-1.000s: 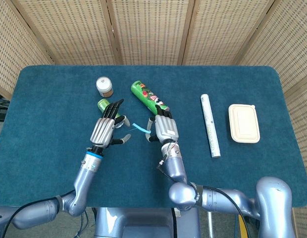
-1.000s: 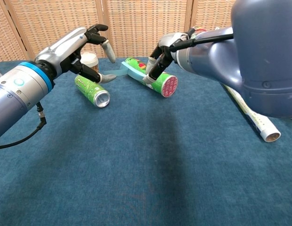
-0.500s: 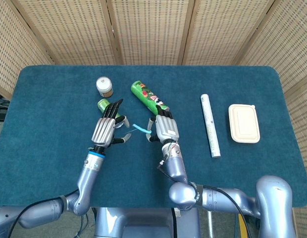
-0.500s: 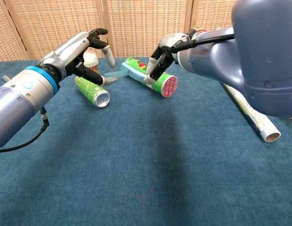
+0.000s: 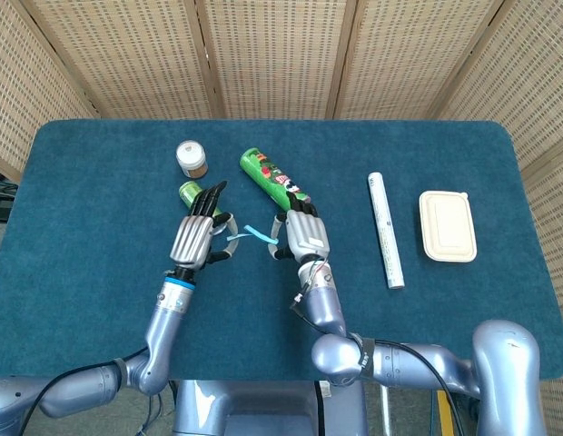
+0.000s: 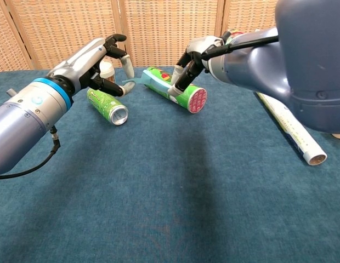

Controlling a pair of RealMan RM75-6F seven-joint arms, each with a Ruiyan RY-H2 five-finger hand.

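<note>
Wicker screens stand behind a blue table [image 5: 100, 300]. From the head view, the left hand [image 5: 196, 238] hovers over the cloth with its long fingers stretched toward the far side and its thumb turned in to the left end of a blue strip [image 5: 256, 233]; whether it touches the strip I cannot tell. The right hand [image 5: 302, 238] is curled, pinching the strip's other end. A green can [image 5: 188, 192] lies partly under the left fingers, a small jar [image 5: 191, 157] further off. A long green tube [image 5: 273, 179] lies slanted, its near end under the right hand. Well to the right lie a white roll [image 5: 385, 229] and a lidded box [image 5: 447, 225].

From the chest view, the left hand [image 6: 102, 59] is spread above the can [image 6: 107, 105], thumb tip at the strip [image 6: 138, 81]. The right hand [image 6: 191, 61] holds the strip over the tube [image 6: 176, 90]. The jar is mostly hidden behind the left hand. The roll [image 6: 290, 129] runs along the right.
</note>
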